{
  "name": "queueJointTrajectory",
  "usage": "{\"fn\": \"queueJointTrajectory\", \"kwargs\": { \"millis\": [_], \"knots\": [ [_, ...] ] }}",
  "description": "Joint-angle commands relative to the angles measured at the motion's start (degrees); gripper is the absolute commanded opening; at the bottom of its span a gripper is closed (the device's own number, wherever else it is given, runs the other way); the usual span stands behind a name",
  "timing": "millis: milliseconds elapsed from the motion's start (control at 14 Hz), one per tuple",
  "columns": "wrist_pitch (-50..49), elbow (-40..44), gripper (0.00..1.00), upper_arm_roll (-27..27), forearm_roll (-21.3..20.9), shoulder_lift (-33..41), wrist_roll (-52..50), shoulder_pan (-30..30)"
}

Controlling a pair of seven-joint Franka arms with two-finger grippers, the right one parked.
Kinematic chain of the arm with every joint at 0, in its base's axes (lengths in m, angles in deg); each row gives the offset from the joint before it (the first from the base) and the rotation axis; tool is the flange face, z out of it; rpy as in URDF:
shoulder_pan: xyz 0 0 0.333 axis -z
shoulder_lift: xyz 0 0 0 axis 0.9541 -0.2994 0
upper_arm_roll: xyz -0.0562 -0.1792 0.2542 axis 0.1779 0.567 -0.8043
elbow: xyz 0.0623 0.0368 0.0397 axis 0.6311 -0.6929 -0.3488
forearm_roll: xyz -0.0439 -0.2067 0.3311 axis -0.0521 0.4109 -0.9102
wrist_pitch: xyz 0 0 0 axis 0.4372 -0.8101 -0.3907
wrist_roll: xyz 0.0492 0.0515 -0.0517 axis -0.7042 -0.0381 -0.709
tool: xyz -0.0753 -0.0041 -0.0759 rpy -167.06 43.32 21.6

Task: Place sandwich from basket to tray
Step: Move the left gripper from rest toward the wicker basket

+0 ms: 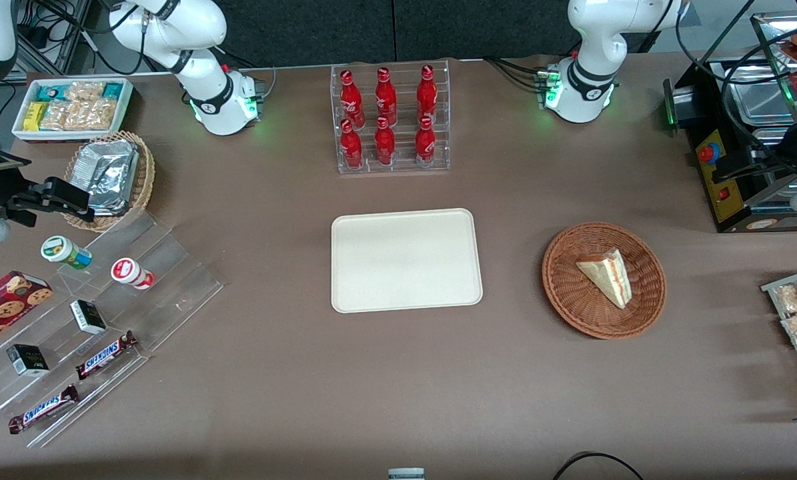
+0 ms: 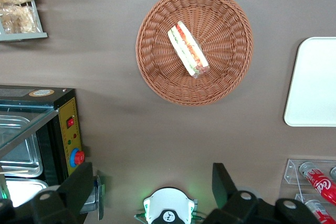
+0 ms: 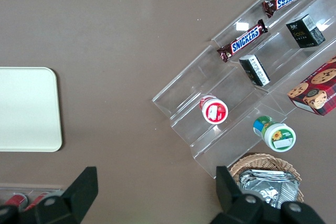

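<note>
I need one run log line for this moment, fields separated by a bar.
gripper: open, high above table, holding nothing | sandwich: in basket | tray: bare | step: grasp not yet begun

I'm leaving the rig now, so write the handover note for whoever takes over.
Left pincer: open, holding nothing, high above the table near the black machine at the working arm's end.
Sandwich: lying in the reddish-brown wicker basket, untouched.
Cream tray: bare, mid-table, in front of the rack of red bottles, beside the basket.
Done: nothing yet.
Left: descend to the sandwich, grasp it, carry it to the tray, release.
</note>
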Motion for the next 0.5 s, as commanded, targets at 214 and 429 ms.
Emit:
{"fn": "queueJointTrajectory", "kwargs": {
  "millis": [214,429],
  "knots": [
    [-0.50,0.39,1.00,0.10,-0.18,-0.10,2.73,0.52],
    [4.14,-3.11,1.00,0.01,-0.28,-1.77,2.29,0.61]
  ]
}}
